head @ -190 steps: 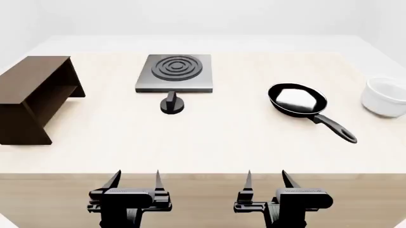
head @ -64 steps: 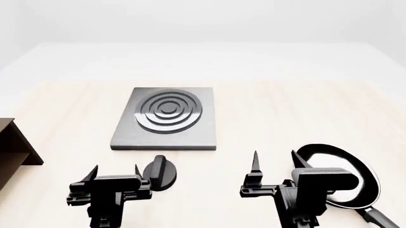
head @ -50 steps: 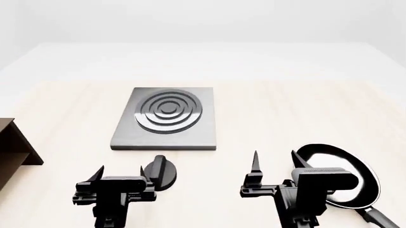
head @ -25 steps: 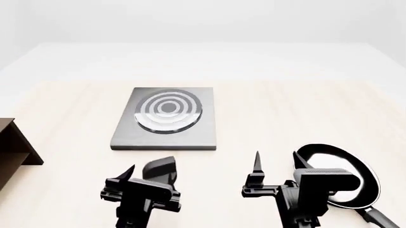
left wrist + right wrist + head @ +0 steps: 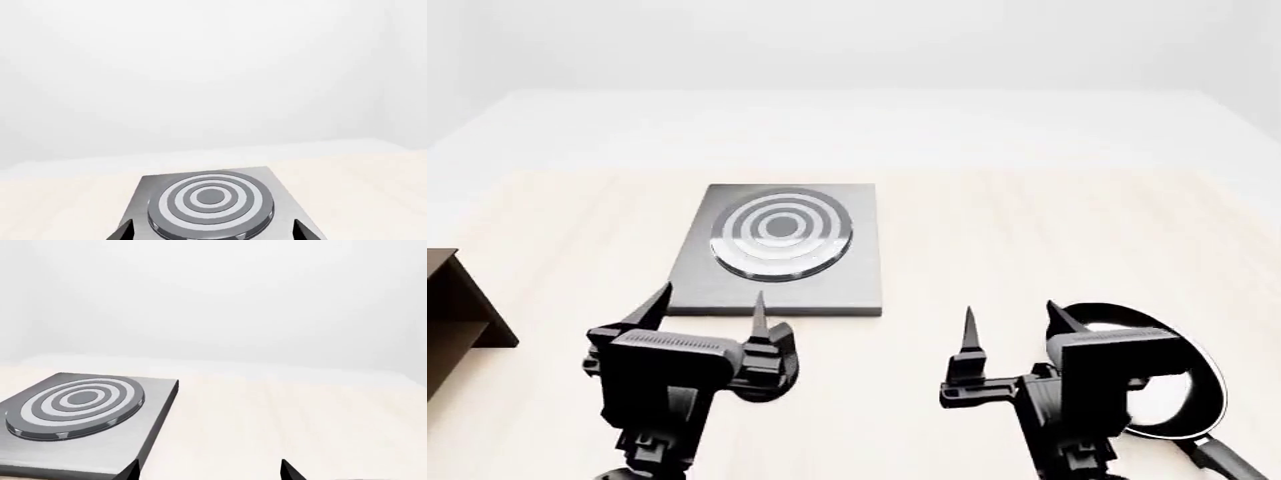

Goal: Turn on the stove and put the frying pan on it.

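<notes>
Knob (image 5: pixel 777 378) mostly hidden behind left hand (image 5: pixel 711 306), frying pan (image 5: pixel 1181 385) partly hidden

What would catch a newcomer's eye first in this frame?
The stove at table centre, its burner rings pale and bright against the grey plate. Nearer the robot, the open left gripper and the open right gripper stand in the foreground, with the frying pan partly hidden behind the right one.

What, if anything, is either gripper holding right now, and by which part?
Nothing. The left gripper and right gripper are both open and empty; the black frying pan lies on the table.
</notes>
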Robot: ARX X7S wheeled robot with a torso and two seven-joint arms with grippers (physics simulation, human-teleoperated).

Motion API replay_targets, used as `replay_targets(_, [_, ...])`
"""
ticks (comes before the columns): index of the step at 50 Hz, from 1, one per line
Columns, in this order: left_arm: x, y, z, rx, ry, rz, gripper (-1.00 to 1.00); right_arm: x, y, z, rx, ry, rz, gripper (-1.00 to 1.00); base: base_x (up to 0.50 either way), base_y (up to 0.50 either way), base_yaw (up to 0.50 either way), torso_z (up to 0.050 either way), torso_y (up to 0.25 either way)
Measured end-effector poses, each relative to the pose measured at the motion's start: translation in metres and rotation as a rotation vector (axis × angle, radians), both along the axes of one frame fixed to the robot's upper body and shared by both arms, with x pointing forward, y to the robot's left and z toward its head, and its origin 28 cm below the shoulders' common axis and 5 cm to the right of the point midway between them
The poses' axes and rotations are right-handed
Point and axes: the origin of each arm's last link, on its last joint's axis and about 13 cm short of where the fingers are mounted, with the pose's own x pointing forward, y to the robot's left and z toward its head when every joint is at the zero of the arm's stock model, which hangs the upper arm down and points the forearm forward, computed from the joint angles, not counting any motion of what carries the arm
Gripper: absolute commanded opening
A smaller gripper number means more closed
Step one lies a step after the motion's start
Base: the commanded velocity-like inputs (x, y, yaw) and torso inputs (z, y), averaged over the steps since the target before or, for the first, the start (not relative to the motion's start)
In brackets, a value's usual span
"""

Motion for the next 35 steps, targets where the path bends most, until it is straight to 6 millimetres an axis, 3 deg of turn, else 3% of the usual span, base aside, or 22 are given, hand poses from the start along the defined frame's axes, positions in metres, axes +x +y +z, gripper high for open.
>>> replay_targets(12, [-0.001, 0.009, -0.002, -0.011, -0.011, 0.034, 1.0, 0.001, -0.012, 0.05, -0.075, 0.043, 0.119, 1.0, 0.0, 0.0, 0.0, 0.0, 0.0])
replay_targets(35, [-0.004, 0.016, -0.014, -0.022, 0.0, 0.047, 1.0, 0.005, -0.055, 0.137, -0.453, 0.279, 0.22, 1.0, 0.0, 0.0, 0.0, 0.0, 0.0])
